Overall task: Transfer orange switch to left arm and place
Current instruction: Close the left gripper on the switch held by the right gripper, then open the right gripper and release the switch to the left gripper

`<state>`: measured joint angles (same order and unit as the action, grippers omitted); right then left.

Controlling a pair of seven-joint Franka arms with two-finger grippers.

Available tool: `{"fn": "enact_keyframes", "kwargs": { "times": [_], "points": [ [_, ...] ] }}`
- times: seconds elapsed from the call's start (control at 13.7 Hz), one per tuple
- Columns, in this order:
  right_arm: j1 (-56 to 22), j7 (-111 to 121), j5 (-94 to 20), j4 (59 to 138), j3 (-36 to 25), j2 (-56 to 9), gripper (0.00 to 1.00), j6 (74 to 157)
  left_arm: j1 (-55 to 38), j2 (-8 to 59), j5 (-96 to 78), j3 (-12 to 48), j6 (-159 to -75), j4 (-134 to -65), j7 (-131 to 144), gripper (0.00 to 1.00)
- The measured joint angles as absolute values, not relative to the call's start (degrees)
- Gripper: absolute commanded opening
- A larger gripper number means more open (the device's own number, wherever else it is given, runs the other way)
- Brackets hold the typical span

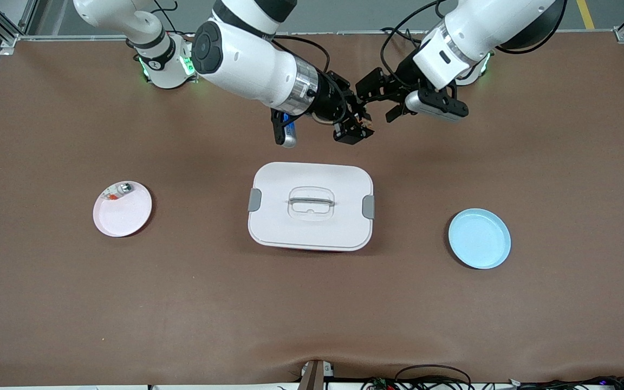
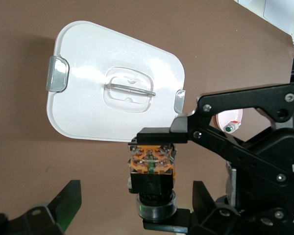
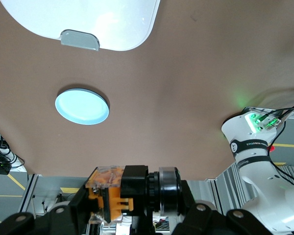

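Observation:
The orange switch (image 1: 366,125), a small black block with an orange part, is held in the air by my right gripper (image 1: 355,129), which is shut on it over the bare table between the box (image 1: 311,212) and the arm bases. My left gripper (image 1: 380,99) is open right beside it. In the left wrist view the switch (image 2: 152,169) sits between my left gripper's (image 2: 134,208) spread fingers without touching them, pinched by the right gripper's fingers (image 2: 159,134). In the right wrist view the switch (image 3: 122,193) fills my right gripper (image 3: 130,208). The white lidded box also shows in the left wrist view (image 2: 115,83).
A pink plate (image 1: 125,216) with a small silver-green piece (image 1: 123,188) lies toward the right arm's end of the table. A light blue plate (image 1: 480,238) lies toward the left arm's end and shows in the right wrist view (image 3: 82,106). Cables run along the table's near edge.

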<state>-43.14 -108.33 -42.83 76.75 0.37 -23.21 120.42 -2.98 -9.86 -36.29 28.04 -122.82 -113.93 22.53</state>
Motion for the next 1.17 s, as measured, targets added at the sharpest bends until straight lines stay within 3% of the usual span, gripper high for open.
{"fn": "enact_keyframes", "kwargs": {
  "times": [0.07, 0.44, 0.66, 0.88, 1.17],
  "points": [
    [-43.1, -108.3, -42.8, 76.7, 0.4, -23.2, 0.17, 120.4, -3.0, -9.9, -36.3, 28.1, -122.8, -114.1, 22.5, 0.90],
    [-43.1, -108.4, -42.8, 76.7, 0.4, -23.2, 0.17, 120.4, -3.0, -10.0, -36.3, 28.7, -124.0, -114.6, 22.5, 0.90],
    [-43.1, -108.4, -42.8, 76.7, 0.4, -23.2, 0.17, 120.4, -3.0, -10.0, -36.3, 29.6, -126.6, -115.7, 22.5, 0.79],
    [-43.1, -108.4, -42.8, 76.7, 0.4, -23.2, 0.17, 120.4, -3.0, -10.0, -36.3, 30.0, -127.0, -116.0, 22.5, 0.54],
    [-43.3, -108.7, -42.8, 76.8, 0.4, -23.5, 0.17, 120.6, -3.1, -10.0, -37.1, 30.1, -127.7, -115.7, 22.8, 0.06]
  ]
}}
